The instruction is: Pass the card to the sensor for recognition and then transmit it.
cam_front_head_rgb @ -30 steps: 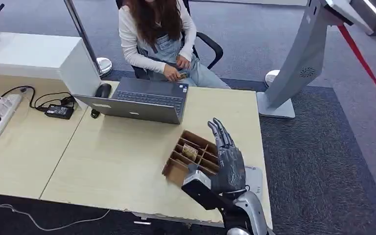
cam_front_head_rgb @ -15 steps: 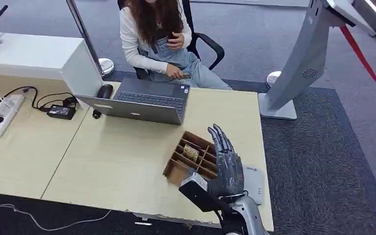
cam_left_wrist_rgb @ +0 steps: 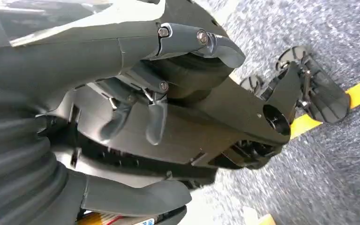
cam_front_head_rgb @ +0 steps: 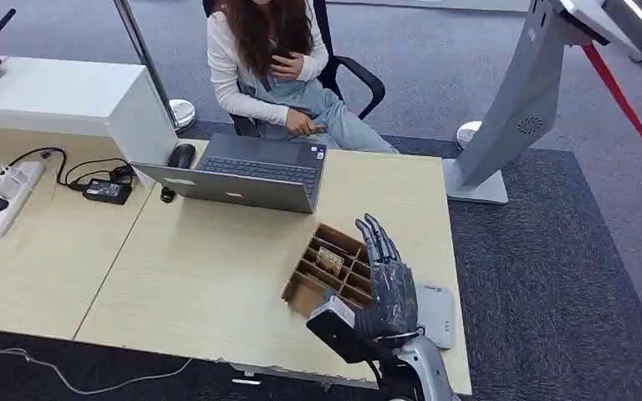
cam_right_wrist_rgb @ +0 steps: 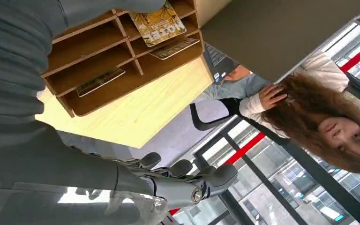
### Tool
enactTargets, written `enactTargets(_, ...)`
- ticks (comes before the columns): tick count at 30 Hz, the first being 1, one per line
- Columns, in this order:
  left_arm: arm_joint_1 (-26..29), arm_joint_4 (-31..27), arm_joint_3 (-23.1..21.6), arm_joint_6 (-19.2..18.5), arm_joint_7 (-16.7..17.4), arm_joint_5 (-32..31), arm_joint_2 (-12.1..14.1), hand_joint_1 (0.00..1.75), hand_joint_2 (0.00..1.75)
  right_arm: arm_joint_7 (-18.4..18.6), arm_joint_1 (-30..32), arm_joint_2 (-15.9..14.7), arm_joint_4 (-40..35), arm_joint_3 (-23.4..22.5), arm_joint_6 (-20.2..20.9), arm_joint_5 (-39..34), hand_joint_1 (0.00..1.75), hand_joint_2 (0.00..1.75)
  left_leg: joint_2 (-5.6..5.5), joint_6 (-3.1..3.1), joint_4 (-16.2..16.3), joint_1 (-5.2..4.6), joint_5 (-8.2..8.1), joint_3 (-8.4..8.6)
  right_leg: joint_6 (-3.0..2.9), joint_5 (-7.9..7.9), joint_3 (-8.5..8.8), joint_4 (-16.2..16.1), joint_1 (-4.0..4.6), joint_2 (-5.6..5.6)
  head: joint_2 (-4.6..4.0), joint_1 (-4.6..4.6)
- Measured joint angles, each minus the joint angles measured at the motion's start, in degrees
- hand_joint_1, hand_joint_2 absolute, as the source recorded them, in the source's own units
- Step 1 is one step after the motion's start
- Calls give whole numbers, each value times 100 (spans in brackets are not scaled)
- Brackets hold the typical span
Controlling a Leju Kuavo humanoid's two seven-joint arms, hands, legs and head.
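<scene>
Fingers of the right robot hand [cam_front_head_rgb: 389, 280] stay spread, unmoved beside the card box [cam_front_head_rgb: 328, 269].

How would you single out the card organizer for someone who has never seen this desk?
On the light wooden desk, look before the open laptop, toward the right edge. The brown divided box sits beside the right hand, the only slotted container, with cards standing in it.

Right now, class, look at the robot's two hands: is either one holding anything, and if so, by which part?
Nothing is held. The right hand hovers beside the wooden card box, fingers straight and apart. The left hand hangs by the robot's body, fingers loose, gripping nothing.
</scene>
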Motion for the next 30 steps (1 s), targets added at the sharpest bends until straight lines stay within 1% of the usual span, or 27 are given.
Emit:
enactTargets(3,0,0,-2,0,1,0,0,0,175,0,0,0,0,2,2,0,0,175,0,0,0,0,0,0,0,0,0,0,0,0,0,2)
enactTargets(4,0,-2,-194,17,44,6,0,0,175,13,0,0,0,4,2,9,0,175,0,2,0,-2,1,0,1,0,0,0,-2,0,0,2)
enactTargets(5,0,-2,-243,26,49,19,0,0,175,17,0,0,0,7,4,9,0,175,0,2,1,-2,1,0,1,0,0,0,-2,0,0,2)
enactTargets(6,-3,-7,-549,66,47,227,0,0,175,39,0,0,0,13,2,7,0,175,0,3,1,-5,1,2,1,1,0,0,-4,0,0,2)
enactTargets(7,-3,28,-896,9,40,330,2,0,175,39,-2,-2,-2,22,2,7,0,175,-1,4,0,-4,1,2,1,0,0,0,-3,0,0,2)
enactTargets(9,-4,33,-1028,-7,40,330,2,0,175,37,-1,-2,0,24,2,7,0,175,0,3,0,-4,1,1,1,0,-1,0,-3,0,0,2)
enactTargets(10,-7,35,-1086,-74,42,280,2,0,175,33,-2,-2,0,26,4,4,0,175,-1,4,0,-4,1,1,1,0,-1,0,-3,0,0,2)
enactTargets(11,-5,39,-1217,-226,84,-15,-8,0,0,13,-2,0,0,26,13,-7,0,175,-4,3,0,-4,1,2,1,0,-1,0,-3,0,0,2)
enactTargets(12,15,55,-1323,-523,97,-457,-22,0,0,-11,-6,2,0,26,35,-13,0,175,-4,3,0,-4,2,2,1,0,-1,0,-4,0,0,2)
enactTargets(13,32,68,-1555,-971,84,-1056,-28,0,0,-35,-13,13,0,26,61,-31,0,175,2,3,0,-1,2,-1,1,0,-2,0,-1,0,0,2)
enactTargets(14,26,64,-1828,-1538,71,-1709,-26,0,0,-61,-25,20,2,26,93,-45,0,175,11,4,0,3,2,-5,1,1,-5,0,3,0,0,2)
enactTargets(15,20,48,-2077,-1941,34,-2371,-20,0,0,-90,-54,33,11,35,127,-57,0,175,18,5,1,10,3,-8,0,2,-7,-1,10,2,0,4)
enactTargets(16,-4,37,-2333,-2228,-4,-3156,-13,0,0,-116,-89,67,26,41,149,-74,0,175,30,5,2,18,3,-10,-2,5,-8,-3,18,7,0,4)
enactTargets(19,-23,79,-2993,-2666,-19,-5176,33,0,0,-247,-172,144,109,54,175,-142,0,175,43,5,2,21,3,-11,-2,10,-13,-3,21,21,0,4)
enactTargets(21,-10,87,-3318,-2853,34,-5885,70,0,0,-313,-214,173,149,88,173,-177,0,175,43,5,5,26,3,-13,-2,10,-18,-2,26,20,0,4)
enactTargets(24,-4,133,-3766,-3080,123,-6403,127,0,0,-382,-274,214,232,114,157,-199,0,175,43,4,5,32,3,-14,-3,10,-19,-2,33,21,0,5)
enactTargets(27,-3,136,-4114,-3180,163,-6551,166,0,0,-415,-315,234,300,122,149,-197,0,175,42,3,4,39,3,-15,-3,9,-18,-2,38,20,0,7)
enactTargets(30,-3,140,-4358,-3198,167,-6570,184,0,0,-431,-341,267,365,133,149,-197,0,175,42,3,4,41,3,-15,-4,9,-19,-2,41,21,0,7)
